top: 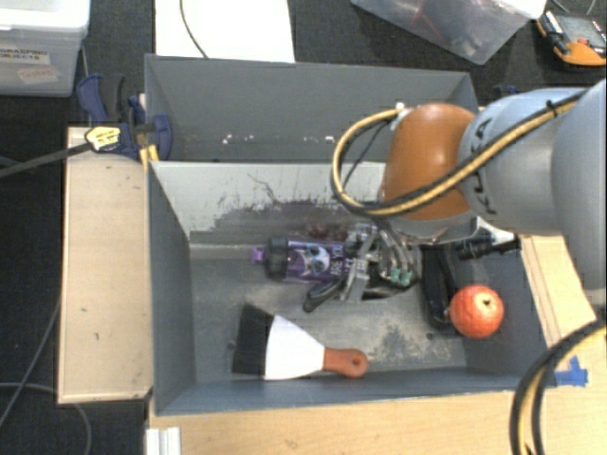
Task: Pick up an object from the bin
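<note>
Grey metal bin (171,282) holds four loose things. Tool (358,271) low at bin centre, touching or just beside right end of purple plastic bottle (302,259), which lies on its side. Tool open or closed: cannot tell. Nothing looks lifted yet; grasp and lift probably left. White brush with black bristles and orange handle (285,351) near front edge. Red-orange apple (476,312) and black oblong thing (434,287) by right edge.
</note>
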